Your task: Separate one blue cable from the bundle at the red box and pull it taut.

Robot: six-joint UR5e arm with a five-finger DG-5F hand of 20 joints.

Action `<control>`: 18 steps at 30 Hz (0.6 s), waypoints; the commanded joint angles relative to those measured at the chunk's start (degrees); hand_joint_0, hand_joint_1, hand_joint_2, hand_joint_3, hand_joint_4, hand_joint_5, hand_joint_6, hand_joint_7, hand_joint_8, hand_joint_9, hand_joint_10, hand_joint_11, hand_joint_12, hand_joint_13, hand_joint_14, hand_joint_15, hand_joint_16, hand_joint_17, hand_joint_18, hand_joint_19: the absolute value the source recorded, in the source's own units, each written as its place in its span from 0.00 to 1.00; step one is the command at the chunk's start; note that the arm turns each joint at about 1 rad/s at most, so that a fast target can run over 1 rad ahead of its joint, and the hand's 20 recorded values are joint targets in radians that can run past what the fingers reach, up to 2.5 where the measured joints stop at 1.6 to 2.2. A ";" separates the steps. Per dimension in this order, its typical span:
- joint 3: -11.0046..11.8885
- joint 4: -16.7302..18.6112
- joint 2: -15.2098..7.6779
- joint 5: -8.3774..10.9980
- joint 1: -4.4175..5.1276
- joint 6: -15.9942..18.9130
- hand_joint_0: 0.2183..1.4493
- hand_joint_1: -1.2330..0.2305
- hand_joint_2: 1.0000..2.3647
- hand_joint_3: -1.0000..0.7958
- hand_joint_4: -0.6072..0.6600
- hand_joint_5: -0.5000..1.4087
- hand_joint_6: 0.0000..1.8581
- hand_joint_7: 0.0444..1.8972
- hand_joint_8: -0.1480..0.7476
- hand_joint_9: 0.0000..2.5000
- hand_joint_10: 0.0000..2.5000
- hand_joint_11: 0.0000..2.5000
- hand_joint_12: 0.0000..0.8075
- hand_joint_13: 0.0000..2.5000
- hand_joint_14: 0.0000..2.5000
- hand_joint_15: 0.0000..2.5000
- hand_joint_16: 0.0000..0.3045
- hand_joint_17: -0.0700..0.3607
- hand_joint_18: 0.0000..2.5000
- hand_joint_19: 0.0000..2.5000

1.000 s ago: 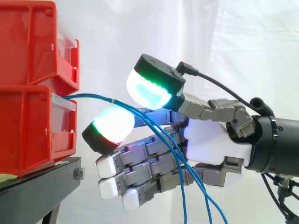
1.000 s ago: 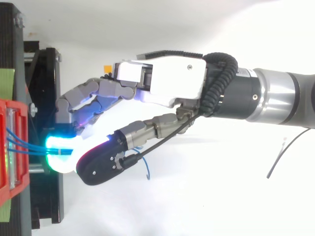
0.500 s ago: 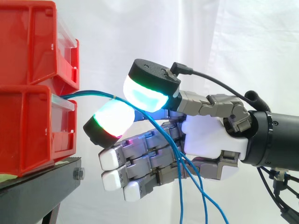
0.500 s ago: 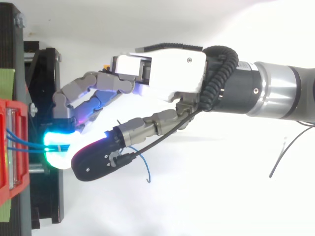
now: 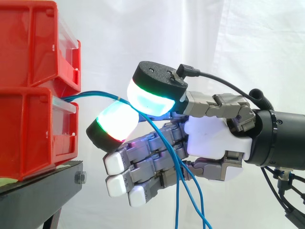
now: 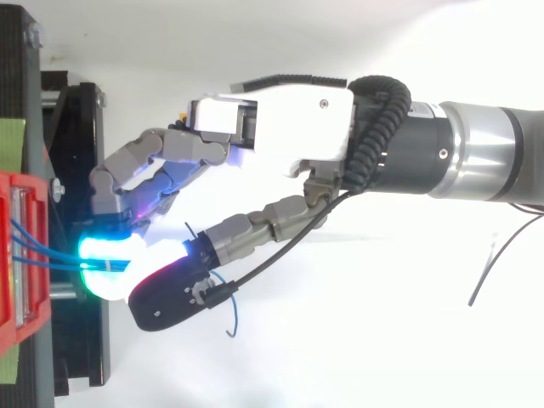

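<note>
Nearest to me is my own hand (image 5: pixel 214 143). From the side I see the blue cables (image 5: pixel 177 191) hang down across the front of my palm and run off the bottom edge. From above, that drop is hidden under my hand (image 6: pixel 289 119). There I see instead a loose blue end (image 6: pixel 229 319) curling out in a small hook beside my thumb.

Further out, my fingers (image 5: pixel 116 123) are closed on the cables. Two glowing pads meet, one cyan and green above, one white and red below, and the strands pass between them where they touch. My other fingers lie below, loosely bent, with their tips holding nothing.

Beyond the pads the cables run almost level to the red box (image 5: pixel 28 133) and enter at the top of its front. From above they show as separate strands (image 6: pixel 42 251) that fan apart slightly towards the box. From the side they merge into one line.

The box sits at the edge of the black stand (image 5: pixel 38 191) nearest my fingers, with an upper red bin (image 5: pixel 33 43) stacked on it. Behind everything hangs the white curtain (image 5: pixel 238 43).
</note>
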 commanded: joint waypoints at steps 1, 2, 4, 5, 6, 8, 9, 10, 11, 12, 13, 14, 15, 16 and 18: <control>0.04 -0.10 -0.01 -0.09 0.00 -0.19 0.35 0.28 0.01 0.42 0.60 0.16 0.47 0.50 0.56 0.31 0.01 0.27 0.49 0.31 0.01 0.17 0.17 0.43 0.31 0.20; 0.04 -0.10 -0.01 -0.18 0.00 -0.28 0.36 0.27 0.01 0.41 0.60 0.16 0.47 0.50 0.56 0.31 0.01 0.26 0.48 0.32 0.01 0.17 0.17 0.43 0.31 0.20; 0.13 -0.10 -0.01 -0.36 0.00 -0.28 0.37 0.25 0.01 0.39 0.60 0.16 0.48 0.49 0.56 0.31 0.01 0.27 0.49 0.32 0.01 0.17 0.16 0.42 0.32 0.20; 0.13 -0.19 -0.01 -0.45 0.00 -0.28 0.37 0.25 0.01 0.38 0.60 0.16 0.48 0.49 0.56 0.31 0.01 0.27 0.48 0.32 0.01 0.17 0.16 0.42 0.32 0.20; 0.21 -0.19 -0.01 -0.45 0.00 -0.28 0.38 0.25 0.01 0.35 0.61 0.16 0.48 0.48 0.56 0.31 0.01 0.27 0.48 0.32 0.01 0.17 0.16 0.42 0.32 0.20; 0.39 -0.28 -0.01 -0.62 0.00 -0.28 0.39 0.25 0.00 0.31 0.61 0.16 0.49 0.49 0.56 0.32 0.01 0.27 0.48 0.32 0.01 0.17 0.17 0.43 0.33 0.19; 0.48 -0.37 -0.01 -0.80 0.00 -0.28 0.40 0.25 0.00 0.28 0.62 0.16 0.49 0.50 0.56 0.32 0.01 0.27 0.48 0.33 0.01 0.17 0.16 0.42 0.33 0.20; 0.57 -0.46 -0.01 -0.80 0.00 -0.28 0.39 0.25 0.00 0.28 0.63 0.16 0.49 0.49 0.56 0.33 0.01 0.28 0.48 0.33 0.01 0.17 0.16 0.42 0.34 0.20; 0.57 -0.54 -0.01 -0.88 0.00 -0.28 0.39 0.25 0.00 0.28 0.63 0.16 0.49 0.50 0.56 0.33 0.01 0.28 0.48 0.34 0.01 0.17 0.16 0.42 0.34 0.20; 0.57 -0.54 -0.01 -0.88 -0.09 -0.28 0.38 0.26 0.00 0.28 0.63 0.17 0.49 0.50 0.56 0.34 0.01 0.28 0.48 0.34 0.01 0.18 0.16 0.42 0.34 0.20; 0.57 -0.54 -0.01 -0.88 0.00 -0.28 0.36 0.28 0.00 0.28 0.64 0.17 0.49 0.50 0.56 0.35 0.01 0.28 0.48 0.34 0.01 0.18 0.16 0.42 0.34 0.20; 0.57 -0.54 -0.01 -0.88 0.00 -0.28 0.35 0.28 0.00 0.28 0.64 0.17 0.49 0.50 0.57 0.35 0.01 0.28 0.49 0.34 0.01 0.18 0.16 0.42 0.34 0.20; 0.57 -0.54 -0.01 -0.88 0.00 -0.28 0.31 0.31 0.00 0.28 0.64 0.17 0.49 0.50 0.57 0.35 0.01 0.28 0.49 0.35 0.01 0.18 0.16 0.42 0.34 0.21; 0.57 -0.54 -0.01 -0.88 0.00 -0.28 0.29 0.33 0.00 0.28 0.64 0.17 0.49 0.50 0.57 0.36 0.01 0.28 0.49 0.35 0.01 0.18 0.16 0.42 0.35 0.20; 0.57 -0.54 -0.01 -0.88 0.00 -0.28 0.27 0.37 0.00 0.28 0.65 0.17 0.49 0.49 0.58 0.37 0.01 0.29 0.50 0.36 0.01 0.18 0.16 0.42 0.35 0.21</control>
